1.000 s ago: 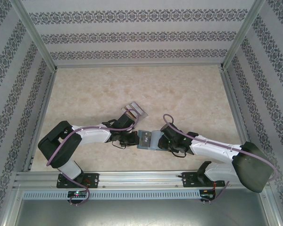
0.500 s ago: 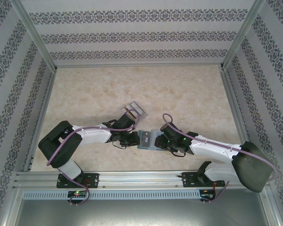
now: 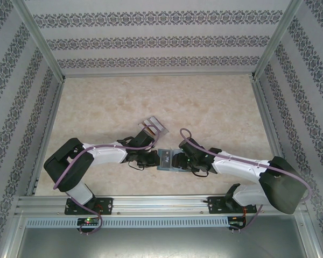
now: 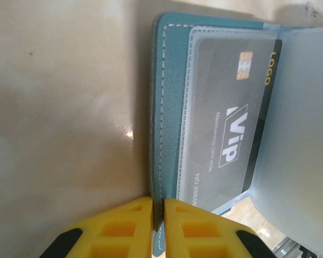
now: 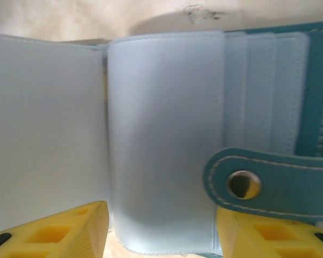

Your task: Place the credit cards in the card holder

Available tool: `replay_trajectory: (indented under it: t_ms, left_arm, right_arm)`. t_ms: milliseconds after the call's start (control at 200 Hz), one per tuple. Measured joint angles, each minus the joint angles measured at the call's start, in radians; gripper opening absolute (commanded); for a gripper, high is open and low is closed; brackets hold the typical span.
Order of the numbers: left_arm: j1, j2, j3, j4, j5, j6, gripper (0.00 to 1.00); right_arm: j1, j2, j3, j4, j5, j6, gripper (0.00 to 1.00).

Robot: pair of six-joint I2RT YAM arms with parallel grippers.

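- Card holder (image 3: 167, 159): teal wallet lying open on the table (image 3: 215, 107), near the front edge and between my two wrists.
- Left gripper (image 4: 158, 208): my yellow fingers (image 4: 130, 223) are pressed almost together. They are clamped on the stitched teal cover edge of the card holder, which runs up between them.
- VIP card (image 4: 231, 123): dark card with a gold chip, seated inside a clear sleeve just beside the edge I pinch. A pale leaf overlaps its far side.
- Right gripper (image 5: 161, 212): my fingers (image 5: 59, 228) stand well apart, one on each side of a pale blue inner leaf (image 5: 161, 134). They are not closed on it, and I cannot tell whether either finger touches it.
- Snap tab (image 5: 269, 183): teal strap with a metal stud, lying across the card slots just above one of my right fingers.
- Grey cards (image 3: 154, 126): small fanned stack on the table beyond my left wrist, apart from the card holder.
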Motion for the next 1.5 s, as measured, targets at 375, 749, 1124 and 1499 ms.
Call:
replay_trajectory:
  t_ms: [375, 749, 1124, 1499]
  left_arm:
    - [-0.001, 0.0, 0.0, -0.001, 0.003, -0.002, 0.23]
    - [-0.001, -0.133, 0.003, -0.077, -0.048, -0.001, 0.33]
    - [0.025, -0.376, 0.154, -0.364, -0.288, 0.037, 0.78]
    - [0.204, -0.233, 0.269, -0.39, -0.356, 0.032, 0.79]
  right_arm:
    - [0.003, 0.011, 0.019, -0.034, 0.008, -0.019, 0.57]
    - [-0.005, -0.109, 0.022, -0.195, 0.106, -0.042, 0.54]
    - [-0.024, -0.345, 0.057, -0.253, 0.201, -0.106, 0.55]
    - [-0.033, -0.556, 0.016, -0.262, 0.299, -0.151, 0.55]
